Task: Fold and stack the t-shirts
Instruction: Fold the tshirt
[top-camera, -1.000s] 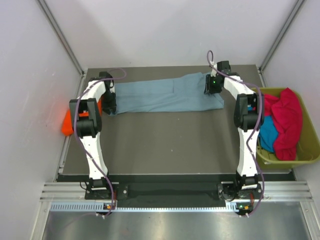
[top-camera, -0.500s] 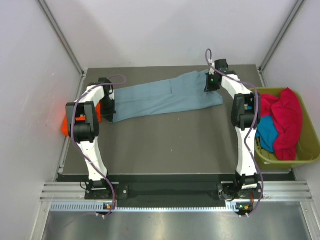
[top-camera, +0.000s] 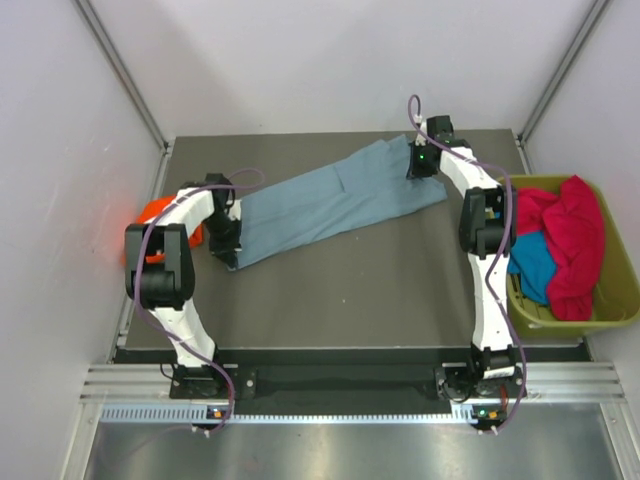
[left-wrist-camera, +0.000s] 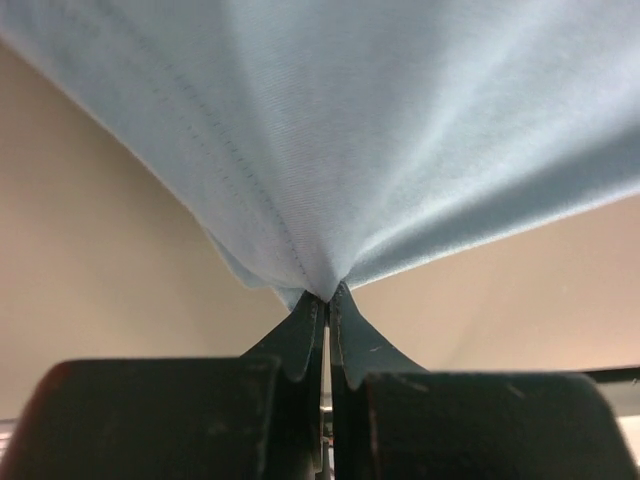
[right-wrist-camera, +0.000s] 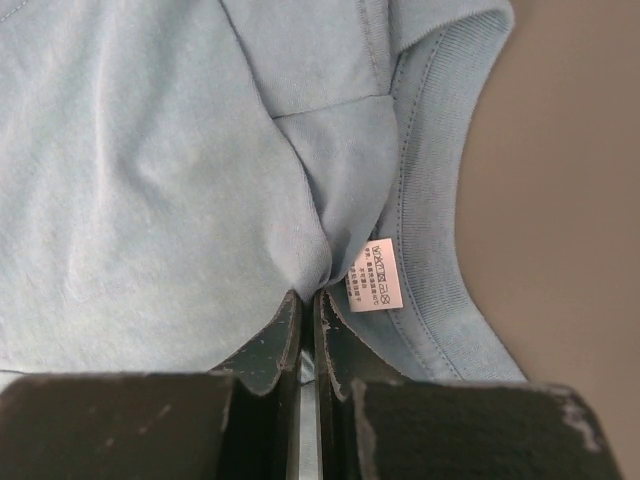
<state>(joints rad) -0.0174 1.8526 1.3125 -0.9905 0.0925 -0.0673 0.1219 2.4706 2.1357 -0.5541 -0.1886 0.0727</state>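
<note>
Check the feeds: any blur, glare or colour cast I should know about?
Top external: sharp, evenly lit; the bright orange-red cloth t-shirt casts a reddish glow on the left wall. Left wrist: dusty grey-blue cloth t-shirt slightly soft, left claw nearly silhouetted. Right wrist: crisp, collar ribbing and white label clear.

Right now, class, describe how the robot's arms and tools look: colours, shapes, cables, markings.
The left arm and right arm have slim white links with black joints. A purple cable runs along each. A green light glows at the right wrist. The left tool and right tool each have two black tapering fingers.
</note>
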